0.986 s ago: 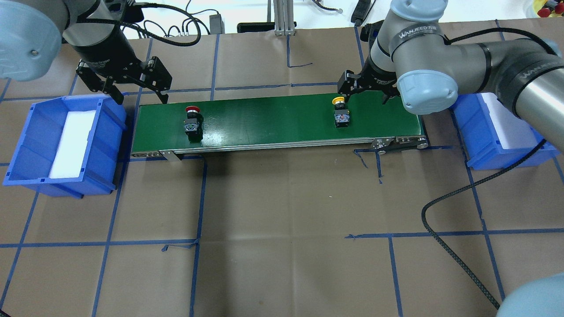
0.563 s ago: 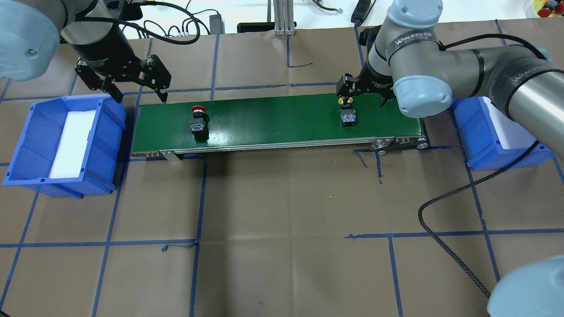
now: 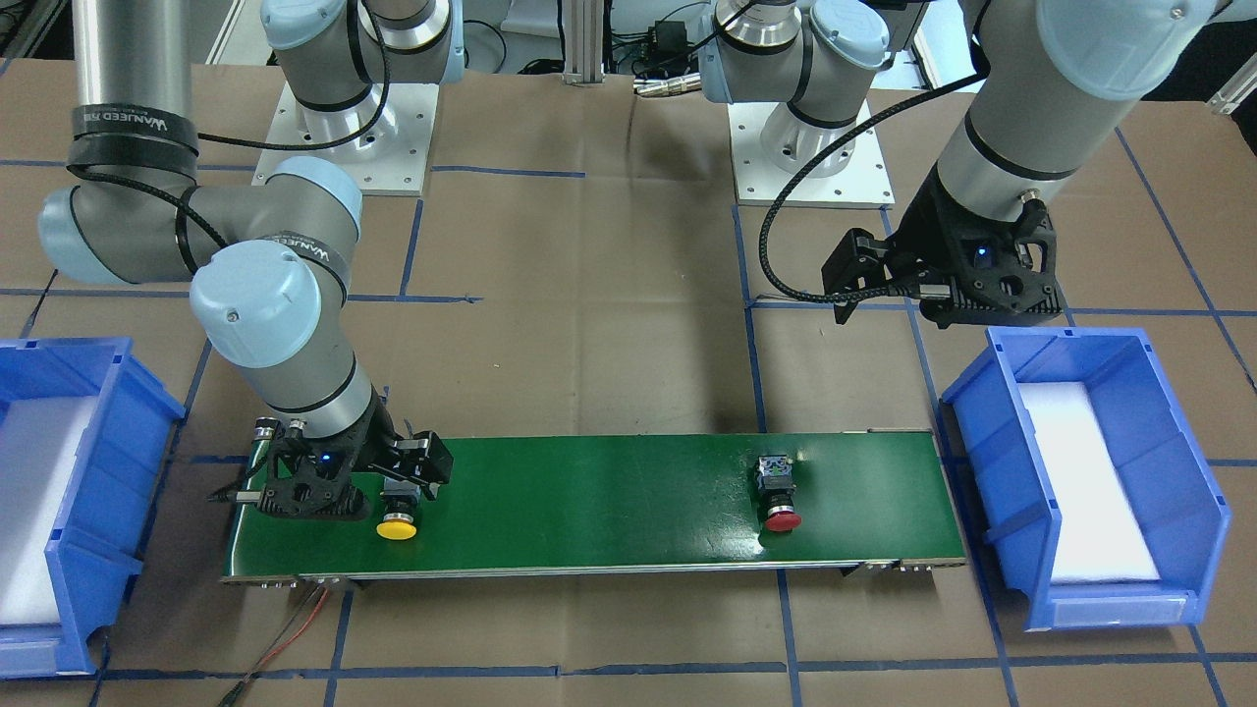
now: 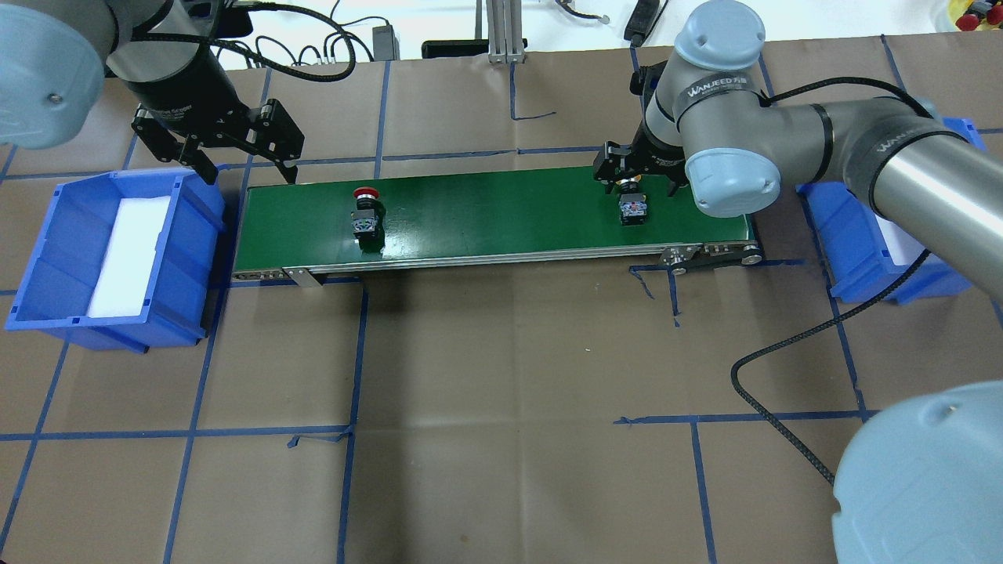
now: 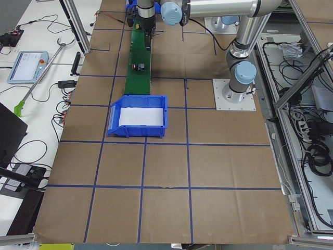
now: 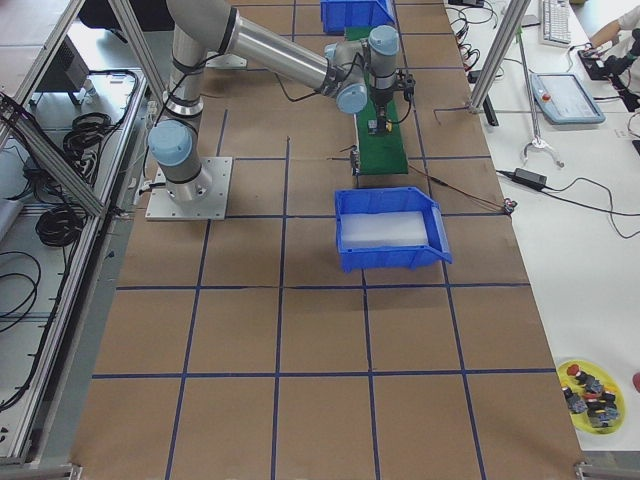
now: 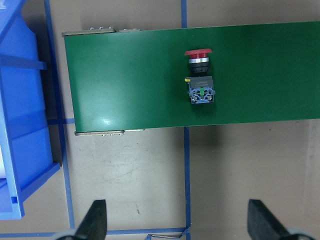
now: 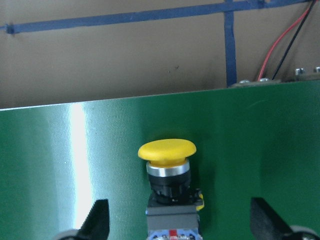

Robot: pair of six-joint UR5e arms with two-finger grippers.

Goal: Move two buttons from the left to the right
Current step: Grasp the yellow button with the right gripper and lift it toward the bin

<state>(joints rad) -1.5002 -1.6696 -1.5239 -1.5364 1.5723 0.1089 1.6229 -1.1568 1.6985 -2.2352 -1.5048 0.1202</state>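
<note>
1. The step in hand, as I read it, is the pick-up of the yellow button. It lies on its side on the green belt, near the belt's right end, with its cap pointing away from the robot.
2. The right tool sits low over it with its fingers spread wide, one on each side of the blocky body. There is a clear gap on both sides, so nothing is gripped yet.
3. The red button lies on its side toward the belt's left end, well apart from the yellow one, with nothing touching it.
4. The left tool hangs by the belt's far left corner, just beside the left bin. It is wide open and empty.
5. Next, I'd say, the right tool should close squarely on the body rather than the round cap. Then it should lift clear of the belt and carry the button across to the right bin. Neither button is in that bin yet, so both deliveries remain.
</note>
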